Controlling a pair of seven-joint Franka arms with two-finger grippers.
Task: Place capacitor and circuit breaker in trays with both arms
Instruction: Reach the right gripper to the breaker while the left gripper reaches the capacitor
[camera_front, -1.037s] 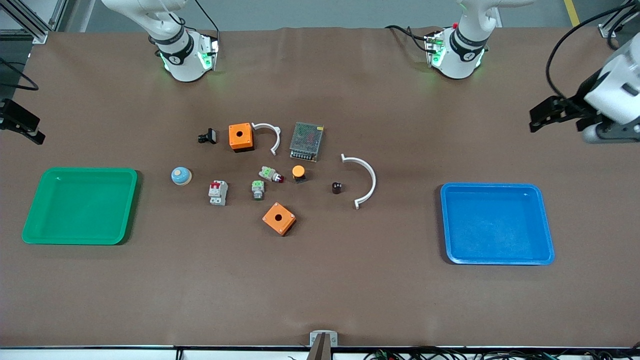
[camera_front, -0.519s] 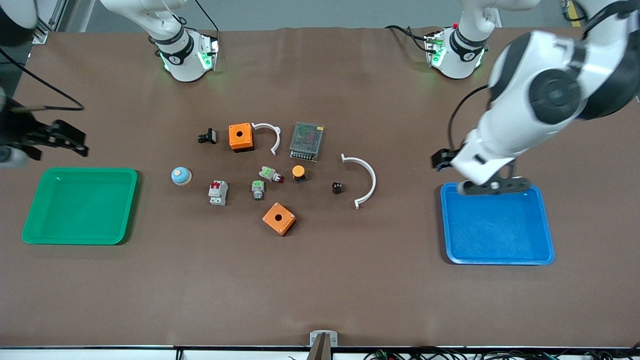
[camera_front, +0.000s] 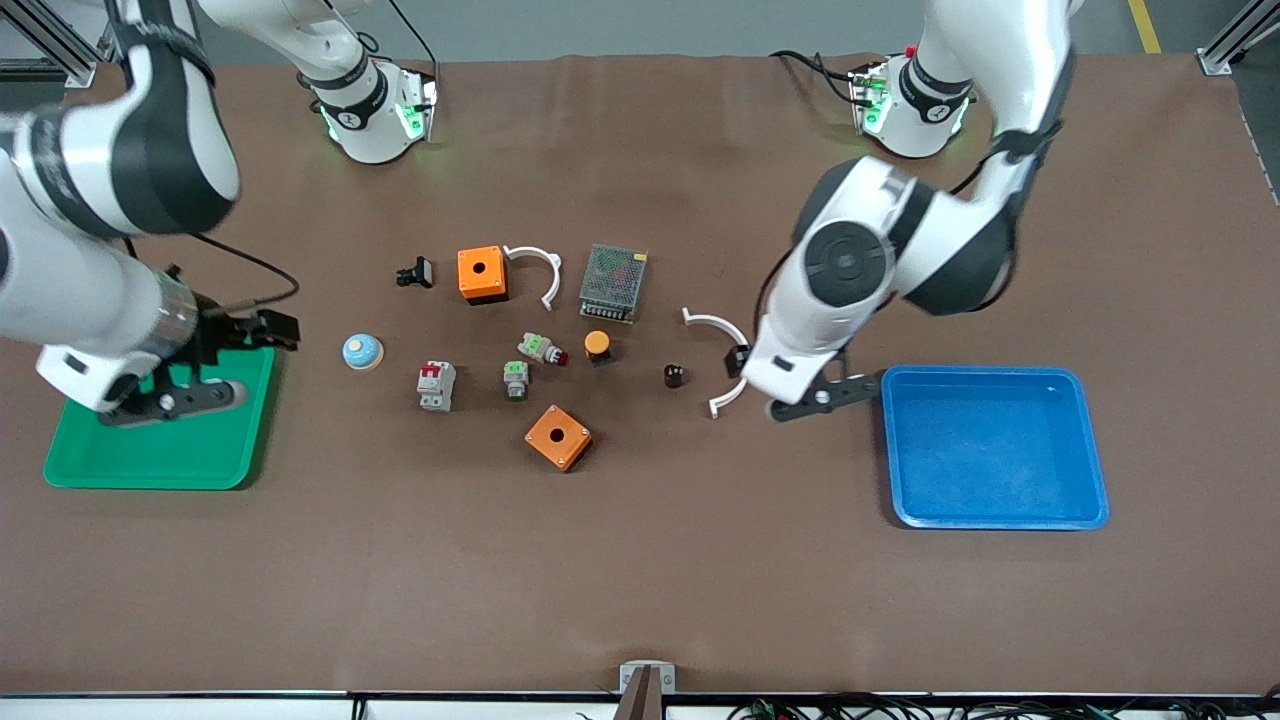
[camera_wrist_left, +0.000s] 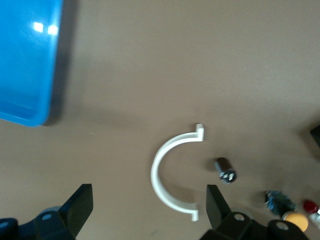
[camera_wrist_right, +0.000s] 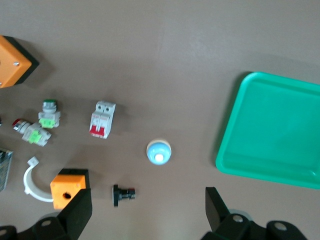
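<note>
Capacitor (camera_front: 674, 376) and circuit breaker (camera_front: 436, 386) both lie on the brown table (camera_front: 640, 580), neither yet picked up, as your two arms hover over the parts. Your left gripper (camera_front: 812, 396) hangs over bare table between the blue tray (camera_front: 995, 520) and the large white half-ring (camera_front: 738, 350), fingers spread wide and empty. The capacitor sits just past that half-ring, toward the right arm's end; the left wrist view shows it standing on its end (camera_wrist_left: 226, 170), off past one finger rather than between them. Your right gripper (camera_front: 165, 395) hangs over the green tray (camera_front: 150, 470), also wide open and holding nothing. The breaker (camera_wrist_right: 102, 119) lies well apart from it, past the blue-domed button (camera_front: 361, 351), its long axis running toward the front camera. Each arm looks nearer its own target, so the left would likely take the capacitor.
</note>
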